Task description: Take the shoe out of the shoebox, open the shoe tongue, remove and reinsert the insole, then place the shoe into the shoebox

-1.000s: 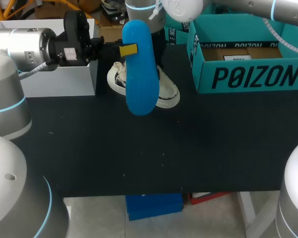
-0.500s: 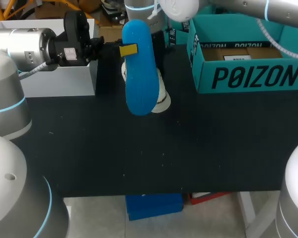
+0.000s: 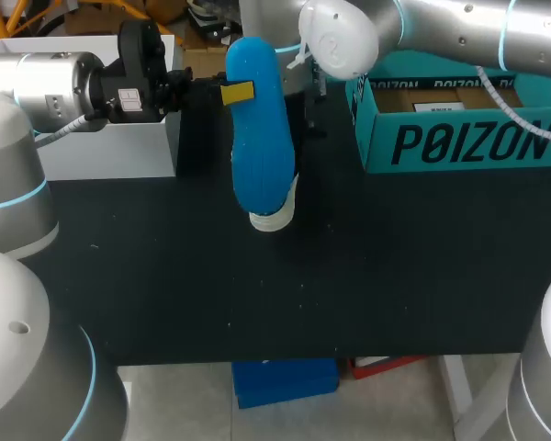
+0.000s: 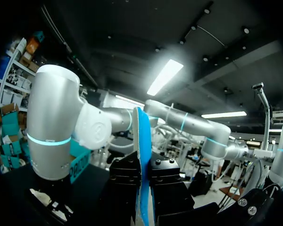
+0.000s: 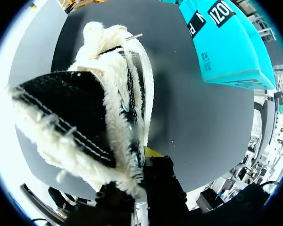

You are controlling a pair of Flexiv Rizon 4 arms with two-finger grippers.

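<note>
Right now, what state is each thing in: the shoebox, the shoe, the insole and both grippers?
shoebox: open, no shoe inside.
shoe: out of the shoebox, held sole-down just over the table.
right gripper: shut on the shoe at its fleecy collar.
insole: out of the shoe, held off the table.
left gripper: shut on the insole.

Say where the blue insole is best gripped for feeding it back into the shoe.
Probably near one end, pinched across its flat faces from the side, as the left pincer holds it: the insole is thin and long, so its rounded far end is left free to enter the shoe.
</note>
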